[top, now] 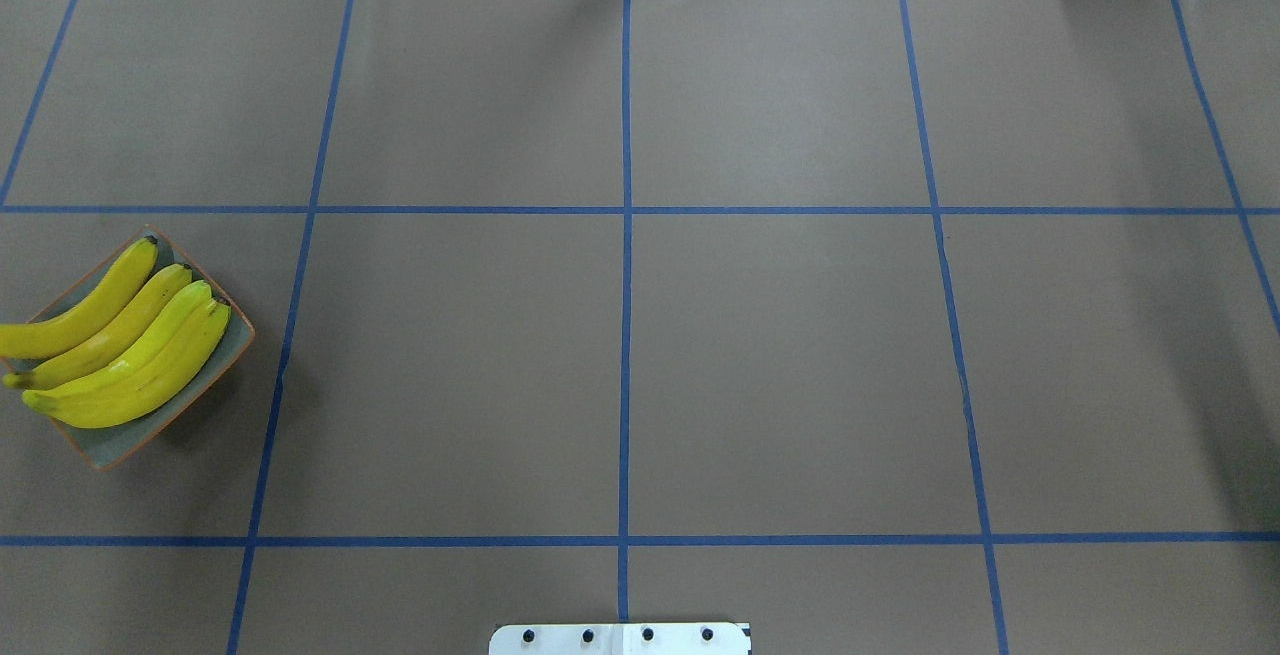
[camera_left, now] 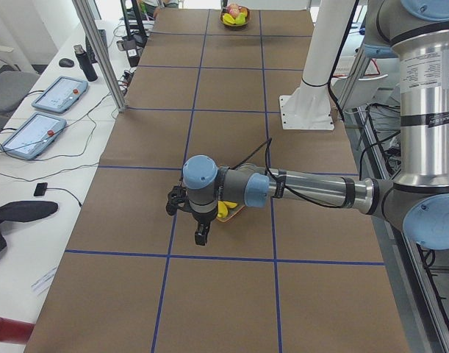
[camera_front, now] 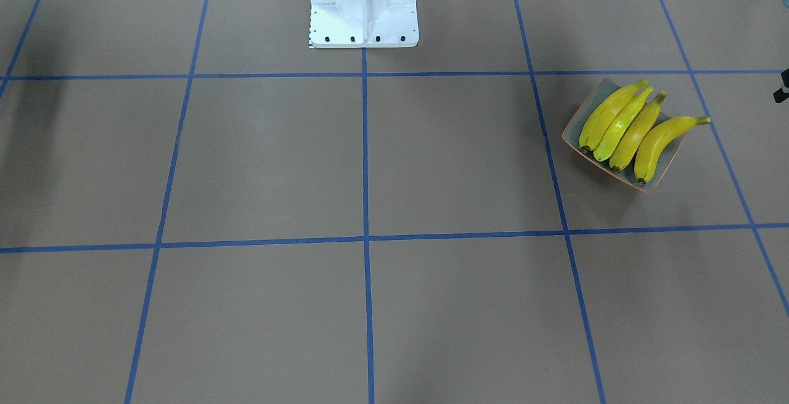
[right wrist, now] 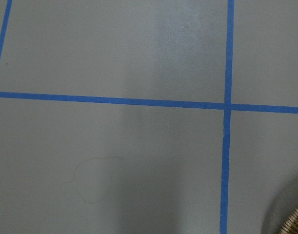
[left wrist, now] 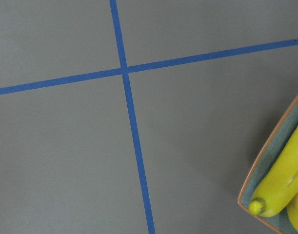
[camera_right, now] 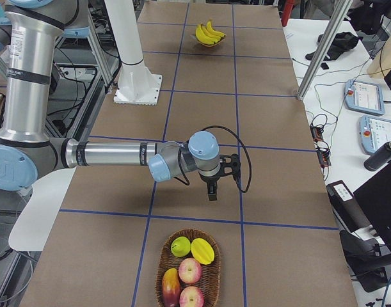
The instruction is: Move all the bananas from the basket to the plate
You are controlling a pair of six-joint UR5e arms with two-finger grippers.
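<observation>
On the plate, four bananas

The bananas look smooth and glossy, the plate shiny and glazed. The worktop has a matt, papery brown surface; the basket is rough woven wicker.

Overhead: clipped by the left edge, the stem end of one banana and one corner of the plate. Mostly hidden behind the left arm in the left-end view, only a yellow sliver showing. Left claw and right claw seen side-on only; can't tell open or closed. Left wrist cam: just one plate corner, one banana tip. Right wrist cam: only a rim sliver of the basket.
</observation>
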